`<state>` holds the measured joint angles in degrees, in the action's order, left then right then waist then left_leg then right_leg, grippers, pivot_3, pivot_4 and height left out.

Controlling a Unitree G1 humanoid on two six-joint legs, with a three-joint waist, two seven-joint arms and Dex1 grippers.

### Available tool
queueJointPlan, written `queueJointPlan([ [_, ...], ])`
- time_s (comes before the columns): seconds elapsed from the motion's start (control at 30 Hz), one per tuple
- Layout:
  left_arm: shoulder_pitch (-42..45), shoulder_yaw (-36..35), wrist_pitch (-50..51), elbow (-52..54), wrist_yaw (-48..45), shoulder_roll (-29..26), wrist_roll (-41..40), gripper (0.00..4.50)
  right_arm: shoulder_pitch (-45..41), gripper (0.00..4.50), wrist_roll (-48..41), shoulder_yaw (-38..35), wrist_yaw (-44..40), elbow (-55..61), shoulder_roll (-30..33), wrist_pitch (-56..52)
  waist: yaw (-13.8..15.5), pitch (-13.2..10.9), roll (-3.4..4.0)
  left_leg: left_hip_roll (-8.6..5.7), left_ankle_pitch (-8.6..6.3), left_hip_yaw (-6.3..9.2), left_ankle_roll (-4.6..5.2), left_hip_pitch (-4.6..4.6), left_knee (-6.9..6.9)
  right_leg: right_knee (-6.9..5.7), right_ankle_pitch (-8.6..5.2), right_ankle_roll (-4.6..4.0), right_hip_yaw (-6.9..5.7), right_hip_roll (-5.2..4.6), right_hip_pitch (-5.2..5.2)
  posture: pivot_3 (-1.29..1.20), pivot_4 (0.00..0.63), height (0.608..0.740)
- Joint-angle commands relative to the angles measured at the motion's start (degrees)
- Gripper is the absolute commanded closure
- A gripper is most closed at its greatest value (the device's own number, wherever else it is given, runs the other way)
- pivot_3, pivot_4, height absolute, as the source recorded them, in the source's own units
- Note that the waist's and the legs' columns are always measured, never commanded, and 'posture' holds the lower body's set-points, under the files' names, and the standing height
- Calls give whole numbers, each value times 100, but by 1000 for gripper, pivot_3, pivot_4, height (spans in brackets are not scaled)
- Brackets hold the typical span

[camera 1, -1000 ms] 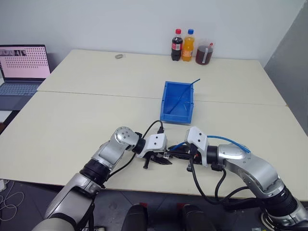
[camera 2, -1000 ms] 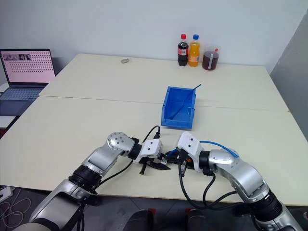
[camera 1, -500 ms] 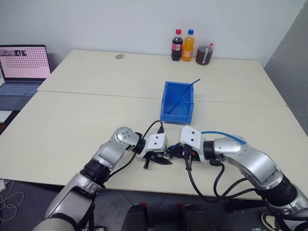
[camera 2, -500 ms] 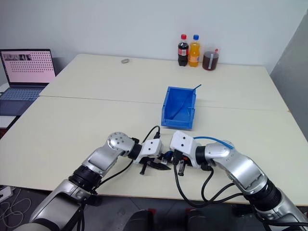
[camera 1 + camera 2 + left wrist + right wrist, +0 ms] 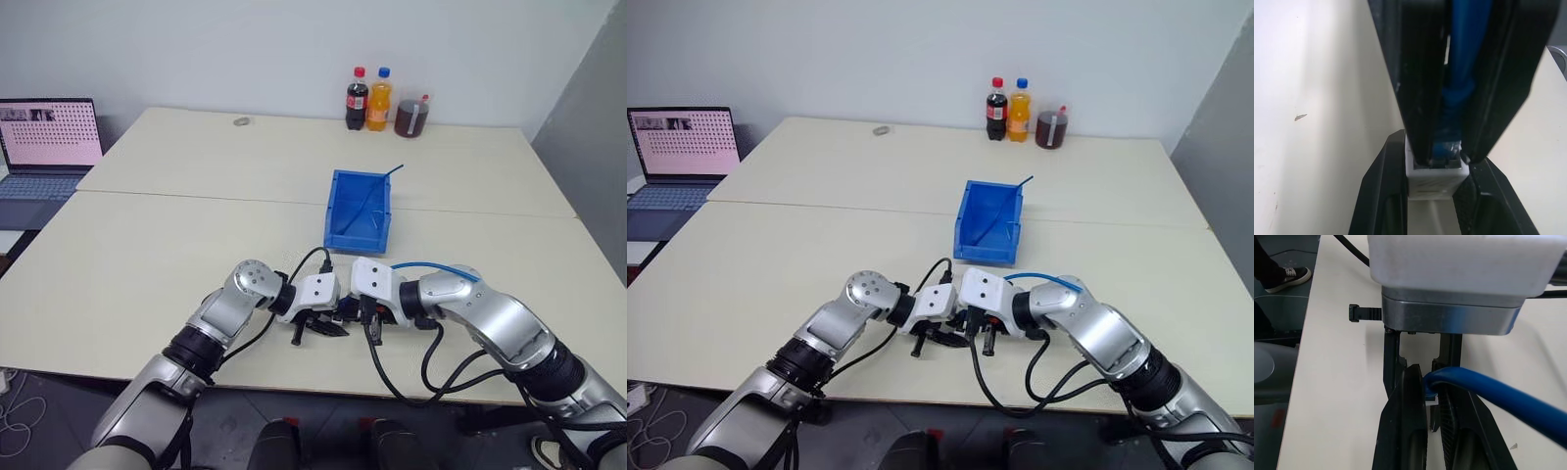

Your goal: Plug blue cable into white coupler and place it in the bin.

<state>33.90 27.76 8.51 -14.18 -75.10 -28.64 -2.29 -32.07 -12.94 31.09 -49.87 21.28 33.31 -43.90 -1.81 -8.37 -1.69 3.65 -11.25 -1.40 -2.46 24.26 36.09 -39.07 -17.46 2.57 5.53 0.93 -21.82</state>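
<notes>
The left gripper, seen along its own fingers in the left wrist view, clamps the white coupler between narrowly parted jaws. Facing it, the right gripper closes tightly on the blue cable, whose clear plug sits at the mouth of the coupler's socket; whether it is fully seated cannot be told.

The right wrist view shows the same joint from the opposite side: the cable curves in between the right fingers, a sliver of the coupler shows at their tips, and the pale housing of the left wrist stands directly behind.

The head views add the wider layout. Both grippers meet tip to tip just above the near edge of the table, the left pointing toward the robot's right, the right toward its left, both angled downward. The forearms converge from either side with elbows held outward. The cable arcs back over the right forearm.

The bin stands on the table a little beyond the grippers, apart from them, with a darker blue cable leaning inside it. A laptop sits at the far left, and three bottles stand at the table's far edge.
</notes>
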Motion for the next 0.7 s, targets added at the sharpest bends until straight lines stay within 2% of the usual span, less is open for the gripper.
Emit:
queueJointPlan([
  [0.03,-146,174,188,6,53,7,245,3685,403,4444,238,594,-185,-431,1,70,-2,11,-8,0,-1,-2,0,-19,-3,1,-10,6,1,0,14,0,150,740],
  [0.13,-187,156,157,56,62,-19,247,3685,487,4445,301,515,-173,-418,-82,214,-5,43,-15,2,-2,-3,1,-50,-12,3,-26,-15,0,-1,41,0,150,740],
  [0.27,-279,-115,-17,9,303,-22,176,3685,437,4445,203,-69,-51,-274,-177,352,-4,45,-12,5,-2,-2,1,-52,-12,1,-29,-20,0,0,41,0,150,740],
  [0.33,-337,-331,-55,-19,436,-12,72,2976,441,4445,141,-325,-31,-138,-175,372,-3,43,-12,4,-2,-2,1,-50,-12,1,-27,-17,0,-1,40,0,150,740],
  [0.57,-839,-955,137,644,457,-126,-609,1576,519,4446,-98,-793,80,304,-199,226,-8,20,-9,5,-2,-2,1,-24,-13,-2,-19,-3,0,-1,14,0,150,740],
  [0.7,-1205,-1436,479,1335,704,-258,-962,752,511,4446,-339,-1171,145,599,-217,28,-4,12,-5,5,-2,0,0,30,-15,-7,-6,-30,-2,0,-39,0,150,740],
])
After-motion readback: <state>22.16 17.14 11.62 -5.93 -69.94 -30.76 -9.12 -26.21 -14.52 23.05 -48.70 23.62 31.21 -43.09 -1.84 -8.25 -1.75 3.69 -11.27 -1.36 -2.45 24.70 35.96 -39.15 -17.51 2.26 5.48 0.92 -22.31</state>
